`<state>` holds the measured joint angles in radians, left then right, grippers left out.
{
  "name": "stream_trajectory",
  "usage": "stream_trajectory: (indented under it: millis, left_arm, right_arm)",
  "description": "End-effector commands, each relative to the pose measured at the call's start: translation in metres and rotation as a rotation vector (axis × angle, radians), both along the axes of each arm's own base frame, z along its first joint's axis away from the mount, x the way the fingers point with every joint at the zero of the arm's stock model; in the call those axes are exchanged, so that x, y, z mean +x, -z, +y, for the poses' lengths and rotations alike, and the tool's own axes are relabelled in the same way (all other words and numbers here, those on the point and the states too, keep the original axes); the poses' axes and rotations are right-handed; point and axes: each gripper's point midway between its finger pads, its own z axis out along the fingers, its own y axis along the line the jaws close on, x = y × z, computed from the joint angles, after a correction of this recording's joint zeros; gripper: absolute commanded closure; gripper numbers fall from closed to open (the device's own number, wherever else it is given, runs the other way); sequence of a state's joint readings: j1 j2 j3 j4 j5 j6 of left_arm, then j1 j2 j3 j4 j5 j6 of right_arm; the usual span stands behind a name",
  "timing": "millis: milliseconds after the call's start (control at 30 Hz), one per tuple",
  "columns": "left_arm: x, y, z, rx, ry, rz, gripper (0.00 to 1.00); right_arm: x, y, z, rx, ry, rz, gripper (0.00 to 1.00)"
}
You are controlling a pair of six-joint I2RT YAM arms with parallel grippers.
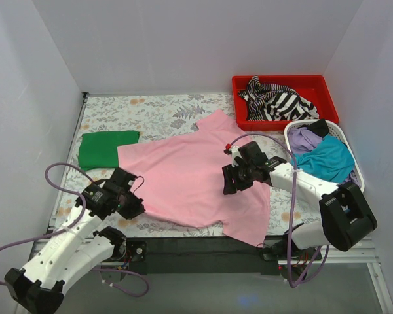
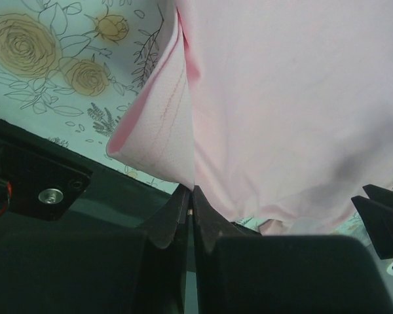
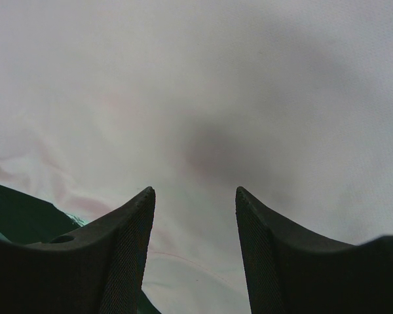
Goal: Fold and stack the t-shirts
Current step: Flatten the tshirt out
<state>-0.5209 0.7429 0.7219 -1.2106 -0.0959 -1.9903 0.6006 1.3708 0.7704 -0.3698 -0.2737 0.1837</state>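
**A:** Pink t-shirt (image 1: 190, 176): where is it?

**B:** Spread over the middle of the flowered table (image 1: 150, 111), mostly flat. One sleeve points to 12 o'clock, and a corner reaches the dark strip at 5 o'clock.

**A:** Who has hold of it?

**B:** The left gripper (image 2: 190, 196), at the shirt's 8 o'clock edge. Its jaws are clenched on the hem, and the left wrist view shows a doubled flap of cloth rising from the tips. I'd judge that corner is gripped so it can be pulled out flat.

**A:** And the other one?

**B:** The right gripper (image 3: 195, 193) is over the shirt's 3 o'clock side with its fingers spread and nothing between them, only pink cloth beyond. It may be there to steady that side. I cannot tell whether it touches the cloth.

**A:** Anything finished?

**B:** A green t-shirt (image 1: 105, 149) lies folded into a neat rectangle at 9 o'clock, just beside the pink shirt's hem corner. That looks like the start of the stack.

**A:** The containers?

**B:** A red tray (image 1: 242, 82) at 1 o'clock holds a crumpled striped t-shirt (image 1: 278, 101). A white basket (image 1: 289, 134) at 3 o'clock holds a teal t-shirt (image 1: 327, 157) and a purple t-shirt (image 1: 304, 139), both bunched, with something dark at the rim. All of them look unfolded, so most of the task seems to remain.
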Motion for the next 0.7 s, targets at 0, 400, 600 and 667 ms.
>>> stream_trajectory:
  millis: [0, 400, 600, 667]
  left_arm:
    - [-0.010, -0.013, 0.001, -0.033, -0.048, 0.017, 1.00]
    - [-0.005, -0.049, 0.001, -0.016, -0.001, -0.007, 0.97]
    - [-0.003, -0.053, -0.006, -0.060, 0.015, -0.035, 0.60]
    - [-0.001, -0.057, -0.005, -0.050, 0.011, -0.042, 0.59]
  right_arm:
    - [0.008, -0.008, 0.008, 0.027, -0.020, -0.022, 0.41]
    - [0.009, -0.007, 0.009, 0.025, -0.019, -0.018, 0.42]
    - [0.009, -0.006, 0.008, 0.018, -0.016, -0.016, 0.42]
    - [0.010, -0.006, 0.008, 0.013, -0.014, -0.020, 0.42]
